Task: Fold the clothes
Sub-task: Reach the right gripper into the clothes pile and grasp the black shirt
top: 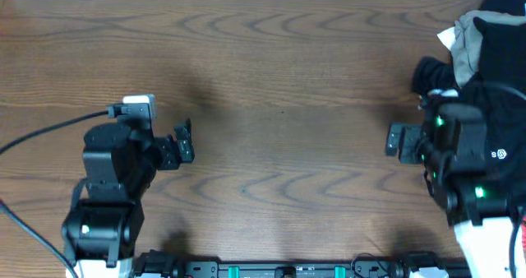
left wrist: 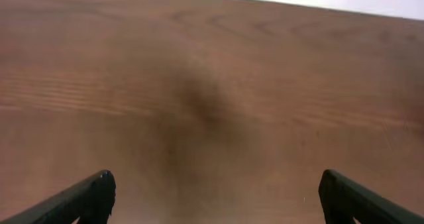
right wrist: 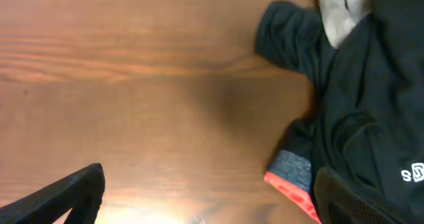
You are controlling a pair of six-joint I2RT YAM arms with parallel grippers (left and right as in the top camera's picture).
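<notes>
left claw (top: 184, 141): wide open and empty, over bare wood on the left side of the worktop (top: 279, 64). Its own wrist view only catches the two fingertips poking in at the bottom corners.
right claw (top: 393, 140): wide open too, nothing in it, sitting just left of the pile. As far as I can tell it's not touching any fabric.
clothes (top: 493, 56): heaped at the far right of the worktop and running off the right edge, so the full pile isn't visible.
black shirt (right wrist: 371, 98): most of the pile. From overhead it blurs into the dark right arm, so it's hard to say where one ends.
logo (top: 497, 154): small and white, cut off in the wrist view.
khaki-grey piece (top: 468, 35): on the far part of the pile, partly under black fabric.
coral-pink edge (right wrist: 291, 189): peeks out beside a grey band under the shirt. Can't tell which garment it belongs to.
</notes>
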